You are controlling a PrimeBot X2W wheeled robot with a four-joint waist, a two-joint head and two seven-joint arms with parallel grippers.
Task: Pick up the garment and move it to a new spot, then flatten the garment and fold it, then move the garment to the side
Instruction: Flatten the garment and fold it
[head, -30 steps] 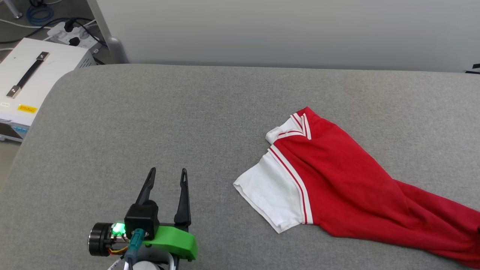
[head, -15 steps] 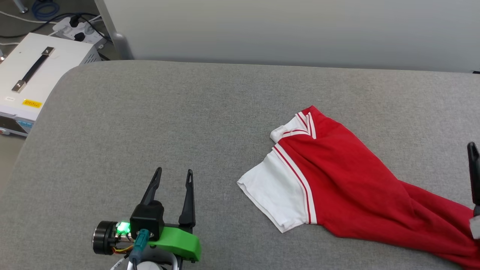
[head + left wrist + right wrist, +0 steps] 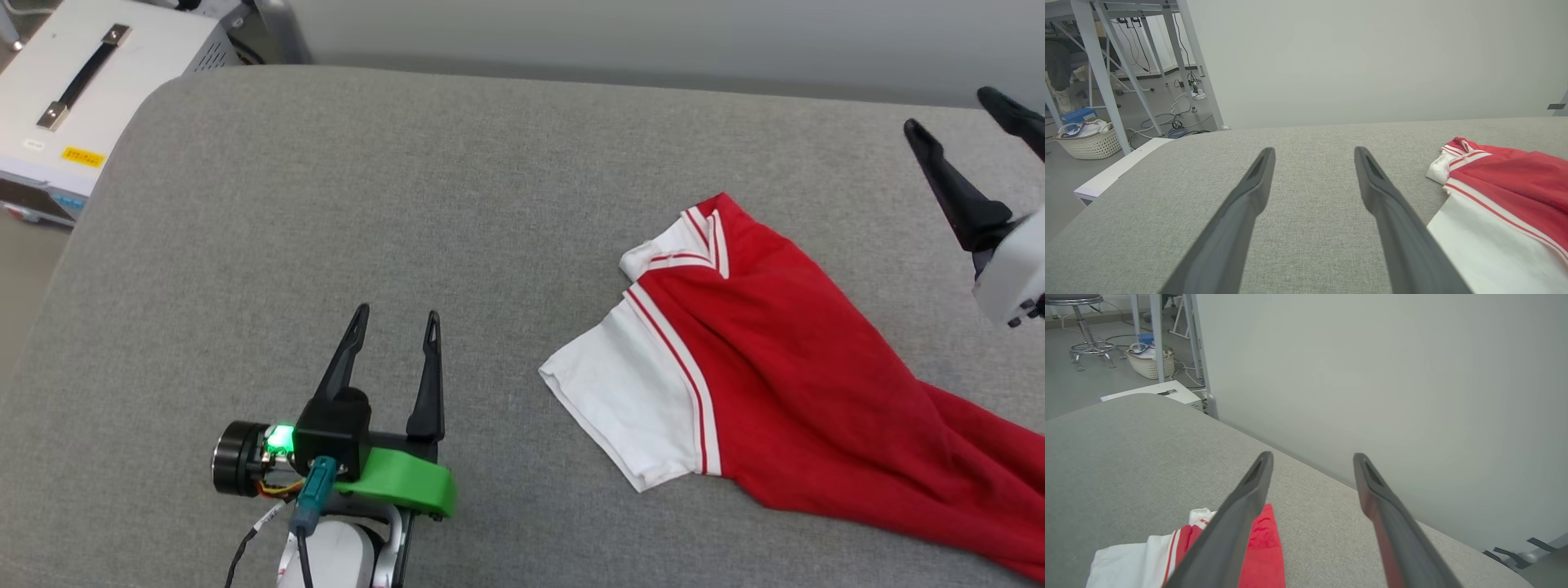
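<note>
While the head camera is tilting further down over the grey surface (image 3: 408,180), the right hand (image 3: 947,109) is coming into the upper right of the head view, where a second ago it was absent. Its fingers are standing apart and gripping nothing, off to the far right of the garment (image 3: 784,351). The garment is lying crumpled on the right half of the surface, its white sleeve (image 3: 620,408) pointing toward the left hand (image 3: 397,312) and its red body trailing off the lower right edge. The left hand is waiting near the front, fingers spread and empty.

In the left wrist view, that hand's fingers are pointing across bare surface, with the white sleeve lying just beside the finger on that view's right.

In the right wrist view, the right hand is looking past the striped trim (image 3: 1177,541). How high it is hanging over the cloth is hard to tell. By my judgement the pick-up is being set up, not yet begun.
</note>
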